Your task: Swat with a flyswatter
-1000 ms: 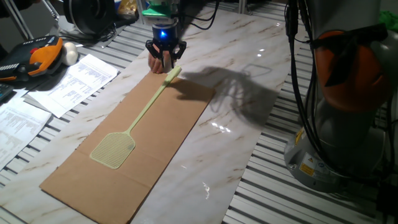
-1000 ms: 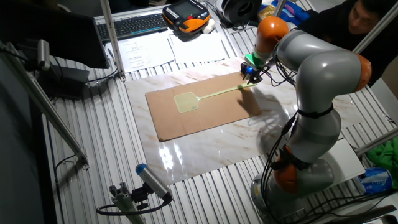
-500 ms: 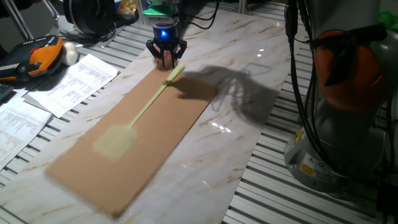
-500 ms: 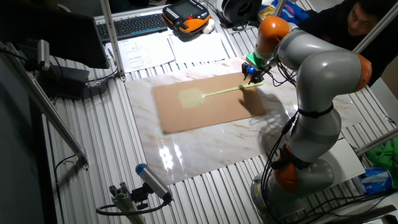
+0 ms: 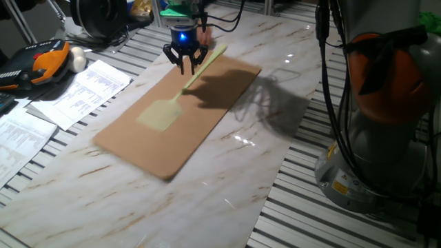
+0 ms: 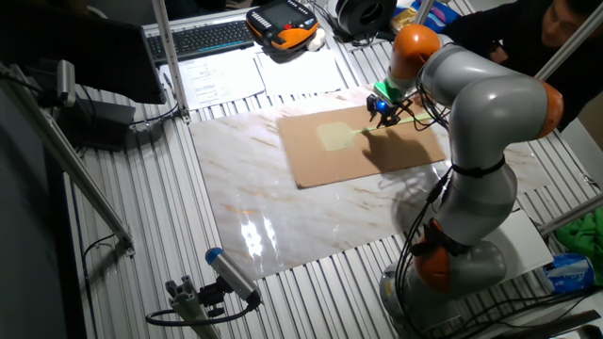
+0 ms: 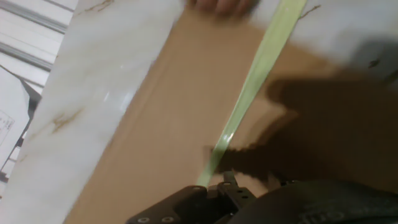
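Observation:
The pale yellow-green flyswatter [image 5: 160, 114] lies flat on a brown cardboard sheet [image 5: 207, 117], its handle running up toward the far end. My gripper [image 5: 185, 63] hangs just over the middle of the handle, and its fingers look spread. In the other fixed view the flyswatter's head [image 6: 334, 137] lies left of my gripper [image 6: 382, 111]. In the hand view the handle [image 7: 255, 81] runs from the top right down to my gripper [image 7: 217, 186] at the bottom edge. A person's fingers [image 7: 221, 6] rest at the cardboard's far edge.
The cardboard [image 6: 377, 155] lies on a marble tabletop [image 5: 241, 179]. Printed papers [image 5: 83, 89] and an orange-black handheld controller [image 5: 41, 62] lie at the left. The arm's base [image 5: 386, 110] and cables stand at the right. A keyboard [image 6: 203, 38] lies at the back.
The cardboard and the flyswatter have slid toward the far end, past my gripper. My gripper, earlier at the handle's end, is now over the middle of the handle.

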`<move>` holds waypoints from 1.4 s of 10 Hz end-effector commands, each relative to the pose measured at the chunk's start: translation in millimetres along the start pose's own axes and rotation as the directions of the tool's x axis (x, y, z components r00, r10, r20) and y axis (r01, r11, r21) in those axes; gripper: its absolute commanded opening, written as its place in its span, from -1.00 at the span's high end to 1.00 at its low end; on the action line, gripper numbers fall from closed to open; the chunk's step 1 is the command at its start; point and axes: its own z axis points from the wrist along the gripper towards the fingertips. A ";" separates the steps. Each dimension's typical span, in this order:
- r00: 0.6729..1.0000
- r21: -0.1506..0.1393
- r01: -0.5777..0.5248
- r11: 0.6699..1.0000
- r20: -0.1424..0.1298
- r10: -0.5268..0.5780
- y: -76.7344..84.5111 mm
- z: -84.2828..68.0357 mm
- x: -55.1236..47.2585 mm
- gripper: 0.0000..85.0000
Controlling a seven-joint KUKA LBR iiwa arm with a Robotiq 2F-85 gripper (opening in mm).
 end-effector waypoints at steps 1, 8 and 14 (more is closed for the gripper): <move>1.000 0.001 0.000 1.000 0.000 0.000 -0.4 0.0 -0.7 0.20; 0.999 0.022 -0.040 0.999 0.021 0.039 -8.5 1.1 -13.5 0.20; 1.000 0.007 -0.015 1.000 0.017 0.015 -19.4 7.6 -23.7 0.20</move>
